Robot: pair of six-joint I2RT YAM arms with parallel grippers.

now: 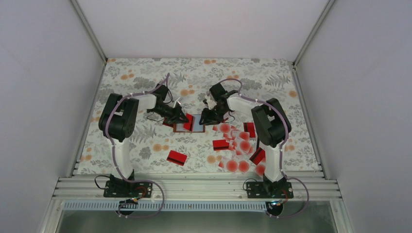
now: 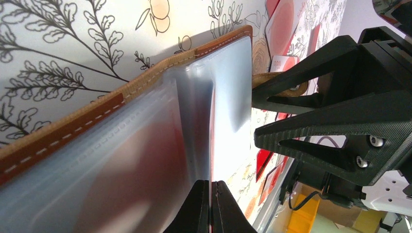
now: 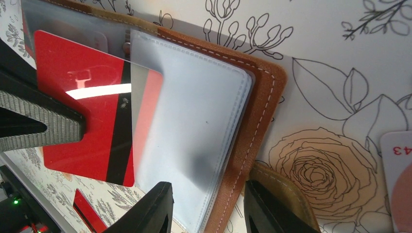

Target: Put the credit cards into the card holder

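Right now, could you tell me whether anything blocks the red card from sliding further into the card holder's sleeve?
Nothing visible does: the red card, pinched by the left gripper, is already partly inside the clear sleeve of the card holder.

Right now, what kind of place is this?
Probably a robot test cell, not a home: plain white walls box in the table, an aluminium rail carries both arm bases, and a floral cloth covers the top, with red cards scattered beside a card holder.

Only one marking could be read: the digits "43", turned sideways, printed in red on a whitish card (image 3: 399, 160) at the right edge of the right wrist view; nothing else bore legible text.
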